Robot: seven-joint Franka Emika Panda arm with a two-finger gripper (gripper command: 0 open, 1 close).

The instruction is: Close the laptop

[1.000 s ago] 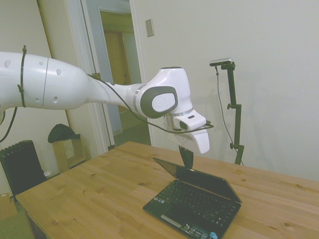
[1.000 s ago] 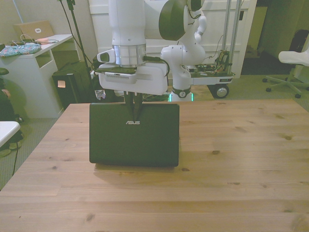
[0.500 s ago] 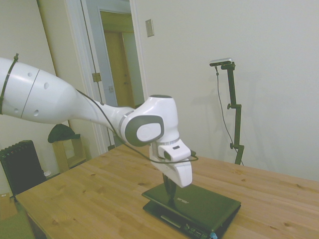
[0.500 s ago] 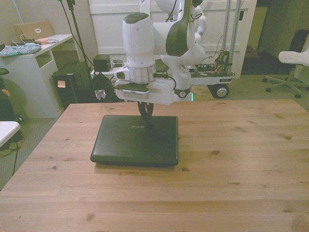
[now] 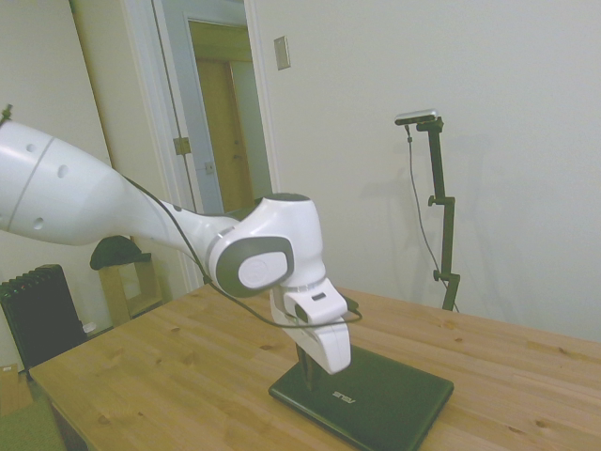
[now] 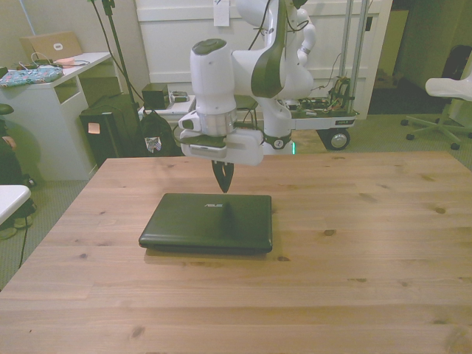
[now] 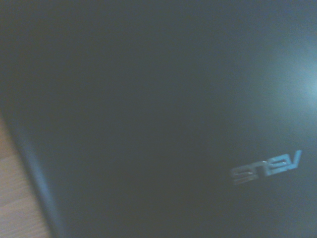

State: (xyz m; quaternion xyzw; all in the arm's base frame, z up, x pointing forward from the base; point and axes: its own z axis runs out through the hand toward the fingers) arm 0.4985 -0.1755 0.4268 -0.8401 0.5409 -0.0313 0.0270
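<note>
While I am watching remotely, the laptop (image 6: 206,221) is lying fully shut and flat on the wooden bench (image 6: 354,251), its black lid facing up. From the front view it is sitting toward the front view's left of the bench's middle, with bare wood showing all around it. From the side view the laptop (image 5: 376,399) is resting near the bench's near edge, with one corner pointing toward that camera.

My white arm (image 6: 214,81) is reaching down over the laptop, and the hand (image 6: 223,186) is pointing straight down. Its dark fingers (image 6: 223,175) are appearing pressed together into a single narrow point, pinching nothing. In the front view that point is hanging at the lid's back edge, just above the small silver logo (image 6: 214,200), and a faint dark reflection is running down the glossy lid below it. In the side view the hand (image 5: 307,376) is standing at the lid's left part, beside the logo (image 5: 344,399), its tip looking level with the lid; I cannot tell whether it is touching the lid or sitting just above it.

Up close, the wrist view is filling almost entirely with the dark, blurred lid (image 7: 158,109), with the silver logo (image 7: 266,167) showing slantwise and a thin strip of the bench's wood (image 7: 17,198) showing past one edge of the lid.
</note>
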